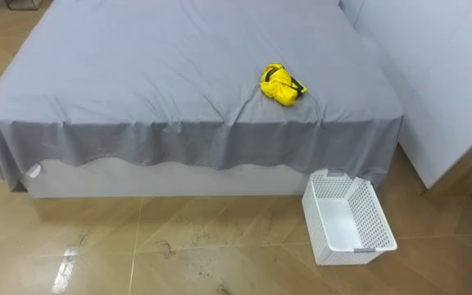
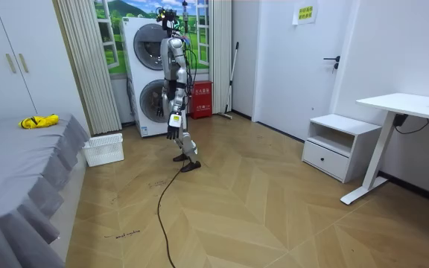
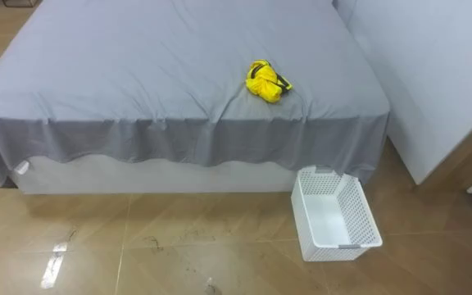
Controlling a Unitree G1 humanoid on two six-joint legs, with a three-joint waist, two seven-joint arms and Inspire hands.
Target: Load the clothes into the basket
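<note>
should walk close to the bed [image 1: 138, 74] by the basket [image 1: 381, 233] before grabbing the clothes [image 1: 280, 84]; left hand [image 2: 171, 132], i think, fingers unreadable

A big bed [image 1: 179, 74] with a grey sheet stands on a brown wood floor [image 1: 179, 246]. A tall white wardrobe [image 2: 10, 67] is at one end of it. Across the room, two washing machines [image 2: 146, 71] sit one on top of the other, with long pale curtains [image 2: 88, 59] beside them. There is a white door [image 2: 311, 74], a small white cabinet [image 2: 341, 145] with a drawer, and a white desk [image 2: 407, 106].
</note>
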